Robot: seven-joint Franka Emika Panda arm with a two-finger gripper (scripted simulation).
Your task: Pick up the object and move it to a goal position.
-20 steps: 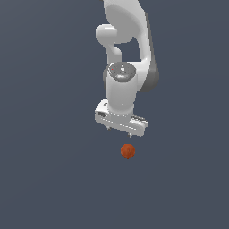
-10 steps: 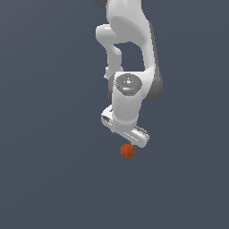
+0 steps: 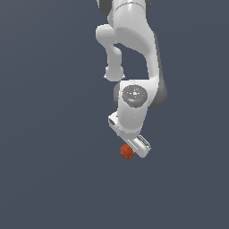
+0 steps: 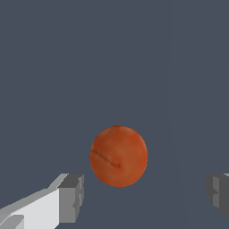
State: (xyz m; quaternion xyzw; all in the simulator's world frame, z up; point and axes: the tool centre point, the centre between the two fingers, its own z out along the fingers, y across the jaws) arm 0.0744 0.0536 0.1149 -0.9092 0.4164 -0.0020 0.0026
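Note:
The object is a small orange-red ball (image 3: 127, 152) with a faint dark streak, resting on the flat dark grey surface. In the exterior view the white gripper (image 3: 130, 150) hangs right over it, its hand partly covering the ball's upper side. In the wrist view the ball (image 4: 118, 155) fills the middle, and the gripper (image 4: 145, 197) is open: one grey fingertip (image 4: 71, 198) stands to one side and the other at the frame's edge, both apart from the ball. Nothing is held.
The white arm (image 3: 132, 53) rises from the gripper toward the top of the exterior view. Around the ball lies only uniform dark grey ground (image 3: 53, 170).
The arm has come down and turned its hand; the gripper now sits closer to the ball but still above it. The ball has stayed where it was.

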